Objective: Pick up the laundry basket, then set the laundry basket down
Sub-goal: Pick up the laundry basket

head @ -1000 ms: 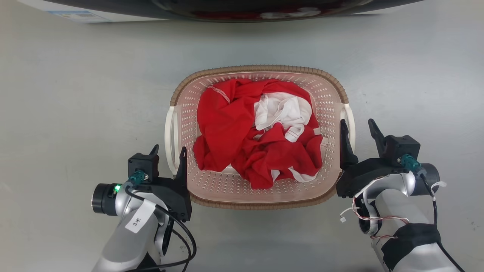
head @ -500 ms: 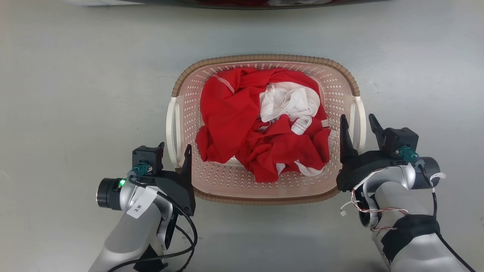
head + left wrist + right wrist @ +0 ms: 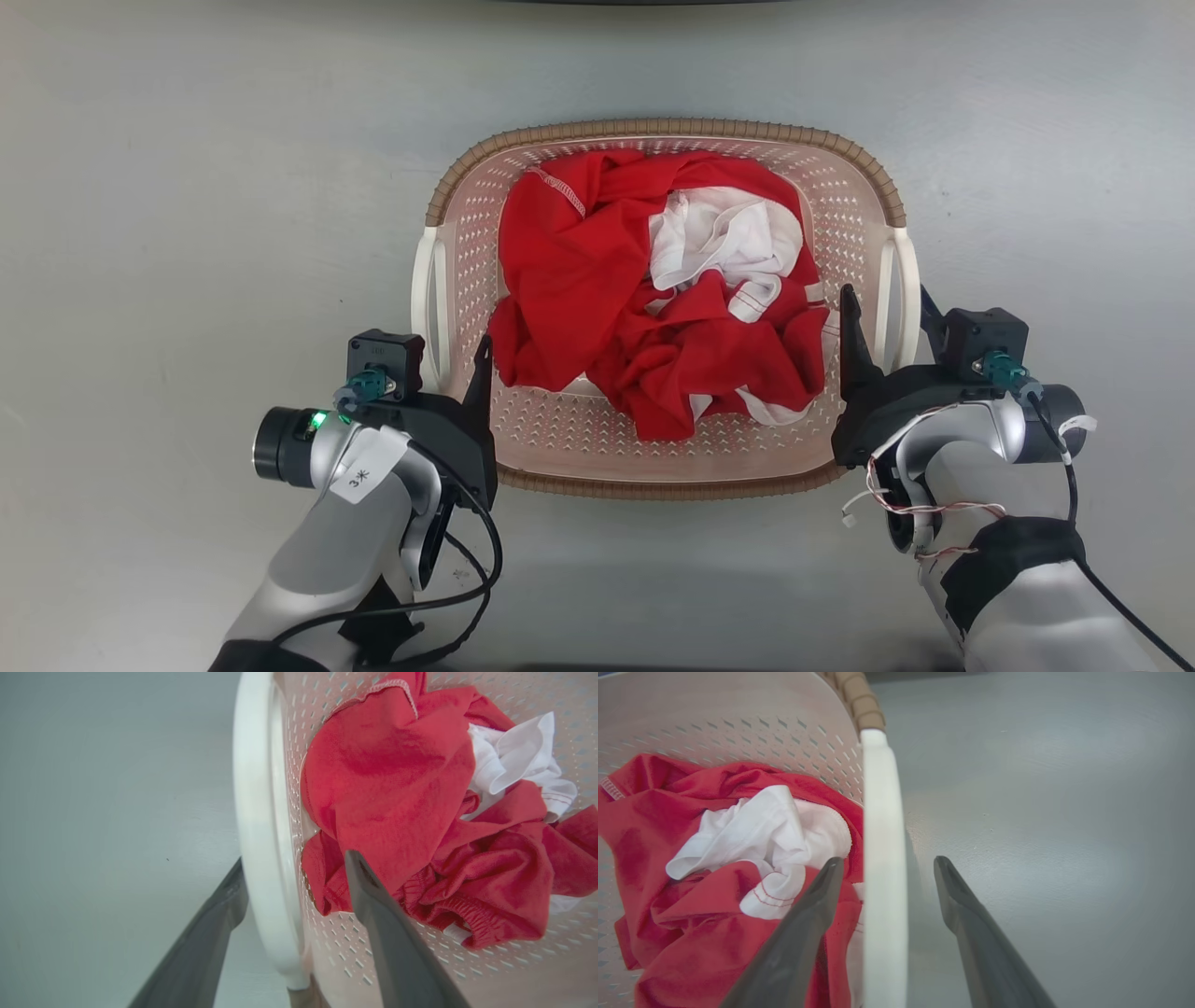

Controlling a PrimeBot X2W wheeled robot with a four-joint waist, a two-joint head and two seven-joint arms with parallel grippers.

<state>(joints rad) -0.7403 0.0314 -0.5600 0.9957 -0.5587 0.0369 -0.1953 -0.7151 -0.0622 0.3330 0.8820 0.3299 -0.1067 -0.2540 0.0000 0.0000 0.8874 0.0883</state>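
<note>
The laundry basket (image 3: pixel 653 128) is cream with perforated walls, a brown woven-look rim and white side handles. It sits mid-frame in the head view, holding red cloth (image 3: pixel 579 289) and white cloth (image 3: pixel 719 243). My left gripper (image 3: pixel 446 350) is open and straddles the left handle (image 3: pixel 252 788), one finger outside and one inside the basket. My right gripper (image 3: pixel 885 299) is open too, straddling the right handle (image 3: pixel 880 812) the same way. I cannot tell whether the basket rests on the floor.
Smooth grey floor (image 3: pixel 187 233) surrounds the basket on all sides. A thin dark strip (image 3: pixel 635 2) runs along the top edge of the head view. Cables hang from both forearms near the bottom of that view.
The head view has shifted, and the dark appliance at the top has slid almost out of frame. Both grippers have moved down a little, still open.
</note>
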